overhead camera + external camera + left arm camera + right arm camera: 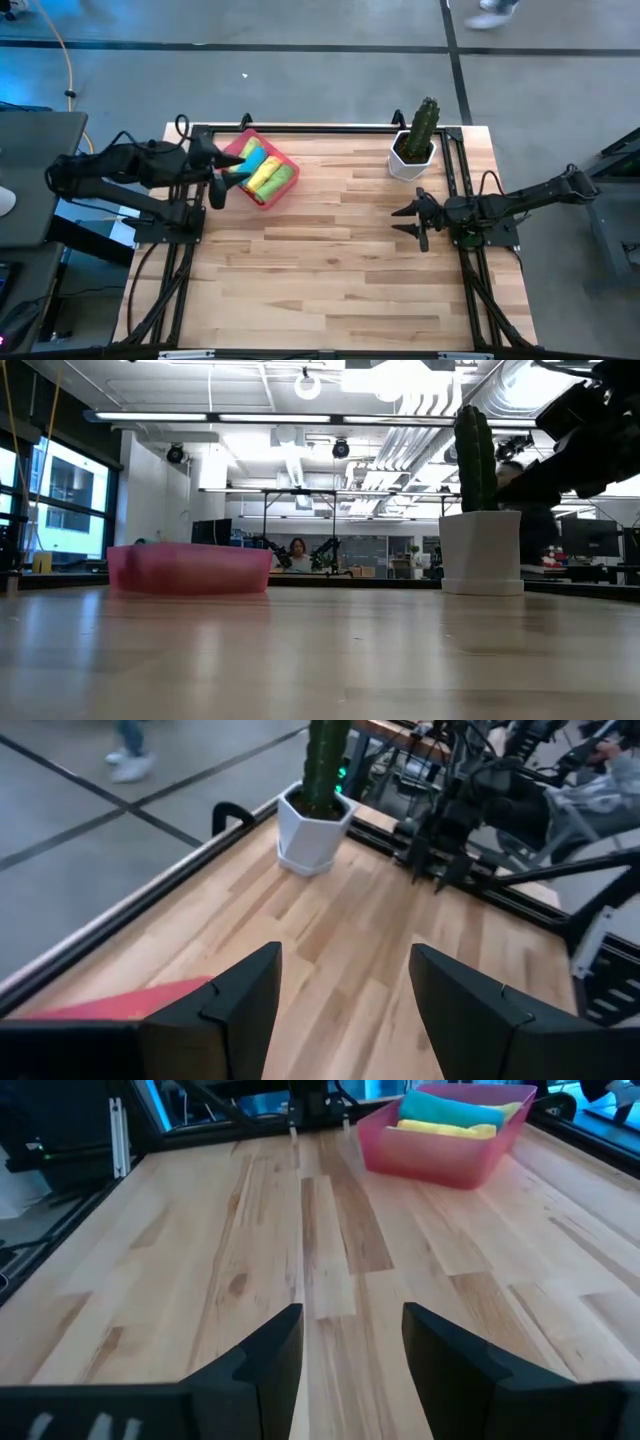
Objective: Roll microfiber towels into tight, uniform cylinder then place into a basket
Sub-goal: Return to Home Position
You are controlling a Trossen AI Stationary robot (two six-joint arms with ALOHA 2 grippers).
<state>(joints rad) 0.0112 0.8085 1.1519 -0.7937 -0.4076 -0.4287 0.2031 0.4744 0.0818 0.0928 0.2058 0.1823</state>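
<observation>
High view: the basket (281, 190) sits at the tabletop's ten o'clock, the rolled microfiber towels (258, 168) inside it (teal, yellow and green show). The left claw (218, 175) hangs just beside it; the right claw (400, 220) is at three o'clock. Low view: the basket's pink wall (188, 568) hides the towels. Wrist views: both claws are released, fingers spread.
</observation>
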